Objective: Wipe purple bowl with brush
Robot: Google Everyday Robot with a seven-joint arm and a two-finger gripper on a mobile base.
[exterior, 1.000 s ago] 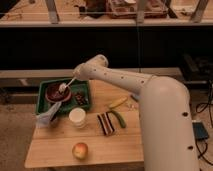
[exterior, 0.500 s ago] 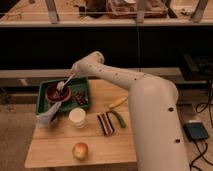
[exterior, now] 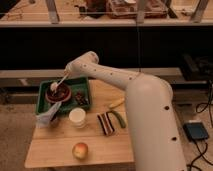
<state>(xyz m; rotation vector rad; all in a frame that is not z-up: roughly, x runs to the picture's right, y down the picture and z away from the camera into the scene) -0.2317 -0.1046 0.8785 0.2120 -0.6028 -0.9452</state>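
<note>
The purple bowl [exterior: 59, 94] sits in a green tray [exterior: 44, 102] at the table's back left. My gripper [exterior: 69, 71] is above the tray's far right side, shut on the brush [exterior: 61, 80]. The pale handle slants down to the left. Its white head [exterior: 54, 86] rests at the bowl's upper left rim. The arm reaches in from the right and hides the table's right side.
A white cup [exterior: 78, 117] stands in front of the tray, with a crumpled white cloth [exterior: 47, 117] to its left. An apple [exterior: 80, 150] lies near the front edge. A dark striped item [exterior: 104, 123], a green vegetable [exterior: 119, 119] and a yellow fruit or vegetable lie mid-table.
The brush head has slid a little to the left across the bowl. The arm's big link has swung further in over the table's right side.
</note>
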